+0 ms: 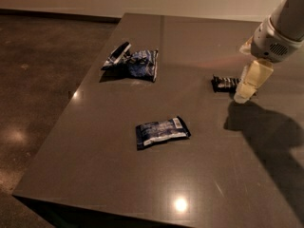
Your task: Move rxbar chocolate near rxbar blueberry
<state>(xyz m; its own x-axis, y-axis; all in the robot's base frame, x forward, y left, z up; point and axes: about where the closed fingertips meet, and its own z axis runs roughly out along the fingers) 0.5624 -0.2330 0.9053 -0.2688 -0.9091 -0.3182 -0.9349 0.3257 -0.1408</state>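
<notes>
The rxbar chocolate (pixel 224 83), a small flat black wrapper with white lettering, lies on the dark table at the right, partly hidden behind my gripper. My gripper (pixel 248 87) hangs just over the bar's right end, its cream fingers pointing down at the table. The rxbar blueberry (pixel 161 131), a flat dark blue wrapper with a white patch, lies near the table's middle, well to the left of and in front of the chocolate bar.
A wrinkly dark blue chip bag (pixel 140 64) lies at the back left of the table (pixel 142 184), with a narrow black-and-white packet (pixel 118 54) against its left side. The table's left edge drops to a polished floor (pixel 33 80).
</notes>
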